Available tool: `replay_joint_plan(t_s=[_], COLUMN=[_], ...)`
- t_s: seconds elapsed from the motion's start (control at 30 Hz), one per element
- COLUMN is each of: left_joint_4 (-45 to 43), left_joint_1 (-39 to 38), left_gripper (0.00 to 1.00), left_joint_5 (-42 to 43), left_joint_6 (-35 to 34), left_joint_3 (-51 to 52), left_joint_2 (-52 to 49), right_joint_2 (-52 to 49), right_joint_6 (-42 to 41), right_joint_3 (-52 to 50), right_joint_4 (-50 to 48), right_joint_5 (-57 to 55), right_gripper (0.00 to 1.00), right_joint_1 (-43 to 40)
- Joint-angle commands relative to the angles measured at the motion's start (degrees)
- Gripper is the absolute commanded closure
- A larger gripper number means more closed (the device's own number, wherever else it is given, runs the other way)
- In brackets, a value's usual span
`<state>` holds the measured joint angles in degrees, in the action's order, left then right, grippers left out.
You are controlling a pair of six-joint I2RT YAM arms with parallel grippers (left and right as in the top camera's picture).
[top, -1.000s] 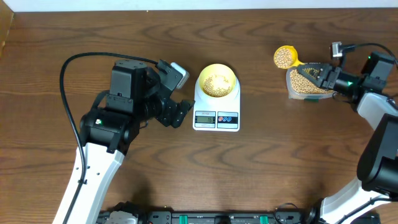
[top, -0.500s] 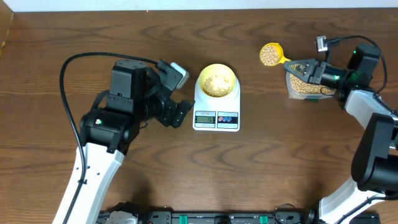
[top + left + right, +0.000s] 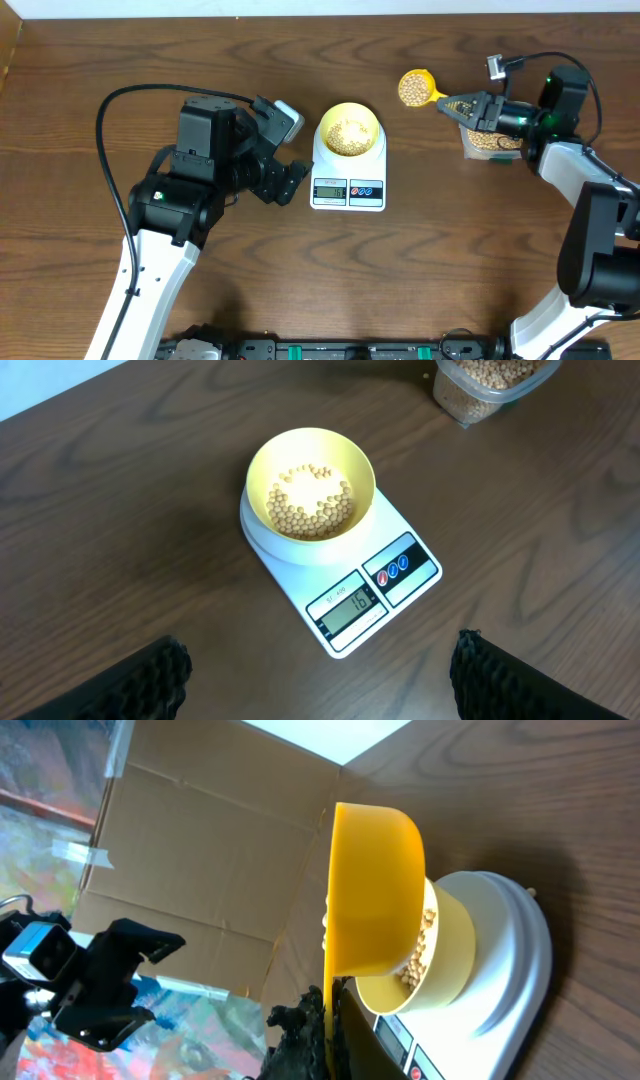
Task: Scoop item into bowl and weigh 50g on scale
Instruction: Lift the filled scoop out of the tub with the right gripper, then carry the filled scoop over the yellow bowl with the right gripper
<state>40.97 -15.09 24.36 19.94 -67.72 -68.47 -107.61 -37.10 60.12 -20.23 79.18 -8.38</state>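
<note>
The pale yellow bowl (image 3: 348, 131) sits on the white scale (image 3: 348, 185) and holds a layer of tan beans (image 3: 311, 503). The scale's display (image 3: 344, 604) reads 16. My right gripper (image 3: 462, 104) is shut on the handle of a bright yellow scoop (image 3: 415, 88) full of beans, held in the air between the clear tub (image 3: 490, 142) and the bowl. In the right wrist view the scoop (image 3: 375, 890) is seen from behind, with the bowl (image 3: 440, 955) beyond it. My left gripper (image 3: 283, 184) is open and empty, left of the scale.
The clear tub of beans (image 3: 490, 382) stands at the right back of the wooden table (image 3: 300, 270). A cardboard box (image 3: 220, 830) stands beyond the table's left end.
My right gripper has carried the full scoop leftward, away from the tub and toward the bowl. The left arm has not moved.
</note>
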Motion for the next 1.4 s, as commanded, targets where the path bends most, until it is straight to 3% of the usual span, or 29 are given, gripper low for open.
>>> replay_joint_plan(t_s=[0.0, 0.97, 1.37], left_joint_4=[0.17, 0.17, 0.17], left_joint_1=[0.24, 0.24, 0.24], left_gripper=[0.15, 0.15, 0.15], left_joint_5=[1.11, 1.11, 1.11], left_joint_6=[0.37, 0.37, 0.37], left_joint_3=[0.87, 0.87, 0.87], left_joint_2=[-0.07, -0.07, -0.07], right_joint_2=[1.77, 1.77, 1.77], right_joint_6=[-0.63, -0.50, 3.23], right_joint_3=[0.00, -0.02, -0.02], right_joint_4=[-0.17, -0.17, -0.15], right_joint_5=[-0.61, -6.23, -8.00], right_gripper=[0.99, 0.99, 0.99], right_joint_1=[1.66, 11.50, 13.66])
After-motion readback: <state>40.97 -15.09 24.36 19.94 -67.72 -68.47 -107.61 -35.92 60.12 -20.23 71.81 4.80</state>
